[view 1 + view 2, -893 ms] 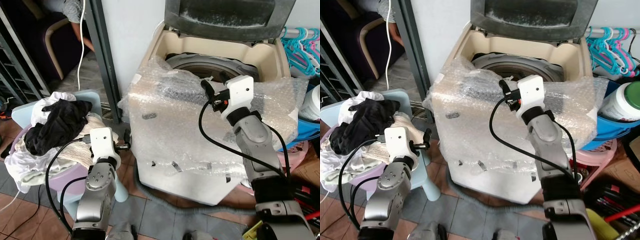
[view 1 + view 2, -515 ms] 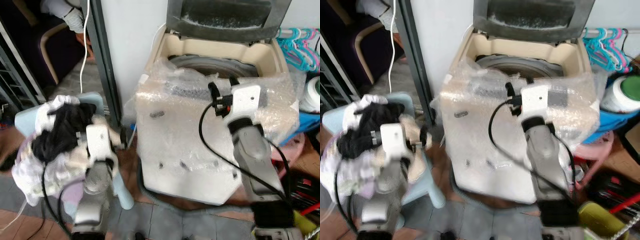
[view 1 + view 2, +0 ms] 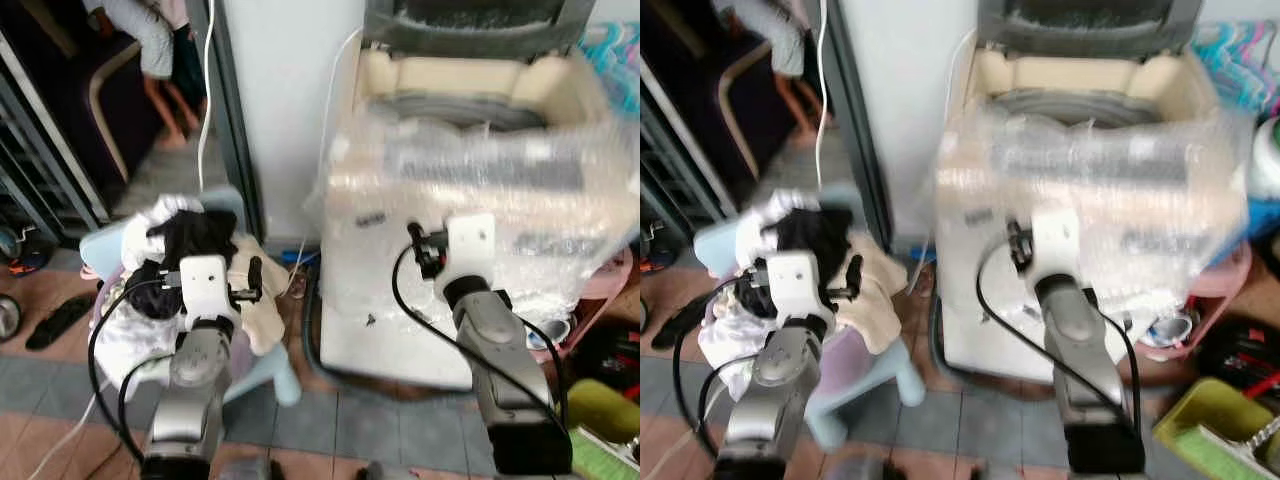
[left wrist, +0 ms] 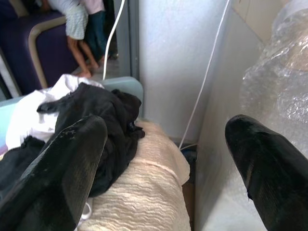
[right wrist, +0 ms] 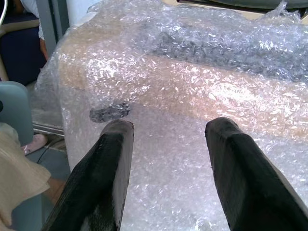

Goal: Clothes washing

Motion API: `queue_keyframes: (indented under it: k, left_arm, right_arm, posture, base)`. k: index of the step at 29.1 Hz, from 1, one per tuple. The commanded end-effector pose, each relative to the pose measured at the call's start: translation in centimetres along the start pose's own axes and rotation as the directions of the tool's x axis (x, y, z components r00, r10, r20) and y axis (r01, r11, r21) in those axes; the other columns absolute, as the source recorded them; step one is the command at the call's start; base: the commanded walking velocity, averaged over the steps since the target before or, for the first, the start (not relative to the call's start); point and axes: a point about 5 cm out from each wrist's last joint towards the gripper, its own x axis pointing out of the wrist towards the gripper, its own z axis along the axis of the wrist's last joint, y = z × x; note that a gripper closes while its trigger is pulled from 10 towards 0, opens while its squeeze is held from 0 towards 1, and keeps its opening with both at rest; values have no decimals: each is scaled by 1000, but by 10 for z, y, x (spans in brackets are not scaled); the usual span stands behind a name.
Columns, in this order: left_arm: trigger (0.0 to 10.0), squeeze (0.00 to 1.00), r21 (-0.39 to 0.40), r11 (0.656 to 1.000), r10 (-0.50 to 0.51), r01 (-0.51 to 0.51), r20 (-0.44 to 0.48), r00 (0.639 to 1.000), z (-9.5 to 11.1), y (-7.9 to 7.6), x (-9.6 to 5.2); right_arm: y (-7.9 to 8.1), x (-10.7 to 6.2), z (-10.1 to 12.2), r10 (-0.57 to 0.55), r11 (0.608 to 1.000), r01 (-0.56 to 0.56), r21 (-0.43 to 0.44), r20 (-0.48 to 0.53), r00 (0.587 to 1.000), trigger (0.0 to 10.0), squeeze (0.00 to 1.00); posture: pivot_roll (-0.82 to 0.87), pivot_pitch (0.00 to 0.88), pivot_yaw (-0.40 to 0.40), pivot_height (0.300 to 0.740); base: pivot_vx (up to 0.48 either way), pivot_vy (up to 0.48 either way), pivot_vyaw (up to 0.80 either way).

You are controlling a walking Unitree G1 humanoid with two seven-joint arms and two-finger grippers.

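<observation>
A top-loading washing machine, lid up and body wrapped in bubble wrap, stands ahead on the right. On the left, a pile of clothes sits on a pale blue stool: a black garment, white pieces and a beige cloth. My left gripper is open just short of the pile, empty. Held in front of the machine's wrapped front panel, my right gripper is also open and holds nothing.
A person's legs show by a dark chair at the back left. A white cable hangs down the wall. Blue hangers and a pink basin are at the right, and sandals lie on the tiled floor.
The whole view has shifted and pulled back, so the camera moved. My right gripper now sits lower, before the machine's front instead of at its rim. The left gripper stays by the clothes.
</observation>
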Motion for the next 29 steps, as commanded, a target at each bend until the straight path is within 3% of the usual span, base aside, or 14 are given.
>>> queue_keyframes:
  k: [1,8,13,16,21,26,29]
  left_arm:
    - [10000,0,-9,1000,7,-7,18,1000,3,2,0]
    - [10000,0,-109,992,-68,66,-14,998,1,-5,-2]
    - [10000,0,-89,996,-29,28,-13,999,1,-1,-1]
    - [10000,0,-22,1000,-13,13,19,1000,3,3,0]
    - [10000,0,-26,1000,15,-15,9,1000,1,7,0]
    - [10000,0,-38,999,1,0,19,1000,1,6,0]
    - [10000,0,-42,999,6,-6,16,1000,1,7,-1]
  right_arm:
    - [11,3,14,46,999,-46,-1,63,997,10000,0]
    - [13,5,17,70,996,-73,45,65,995,10000,0]
    - [15,6,19,92,994,-96,47,72,993,10000,0]
    - [16,6,19,102,994,-105,42,72,992,10000,0]
    - [17,6,17,113,992,-116,45,63,992,10000,0]
    - [17,6,15,113,992,-116,60,49,992,10000,0]
    - [14,8,9,86,996,-85,-26,26,996,10000,0]
  posture:
    - [-52,0,13,740]
    - [-56,0,12,740]
    - [-57,0,10,740]
    - [-57,0,10,740]
    - [-57,0,12,740]
    - [-56,0,10,740]
    - [-57,0,9,740]
  base:
    - [0,0,794]
    - [0,0,788]
    - [0,0,778]
    - [0,0,769]
    - [0,0,745]
    - [0,0,0]
    - [81,0,0]
